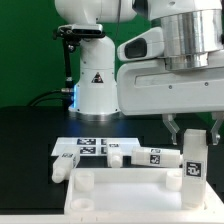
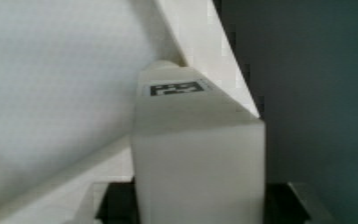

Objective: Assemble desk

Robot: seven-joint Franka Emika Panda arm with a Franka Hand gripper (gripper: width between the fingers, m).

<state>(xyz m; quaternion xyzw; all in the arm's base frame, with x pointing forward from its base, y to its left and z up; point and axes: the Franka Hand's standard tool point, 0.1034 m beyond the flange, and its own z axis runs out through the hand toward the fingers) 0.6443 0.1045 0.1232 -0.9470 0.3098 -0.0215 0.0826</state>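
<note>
The white desk tabletop [image 1: 125, 197] lies at the front with its rim and round corner sockets up. One white square desk leg [image 1: 193, 160] stands upright at its corner on the exterior view's right. My gripper [image 1: 193, 135] hangs straight over that leg, one finger on each side of its top. In the wrist view the leg [image 2: 194, 140] with its tag fills the middle. The dark fingers [image 2: 115, 205] lie right against both of its sides, shut on it. The tabletop [image 2: 51, 90] shows pale behind it.
Three more white legs [image 1: 135, 153] [image 1: 64, 166] lie behind the tabletop, partly on the marker board [image 1: 88, 146]. The white robot base [image 1: 93, 85] stands at the back on the black table [image 1: 25, 140]. A green wall closes the rear.
</note>
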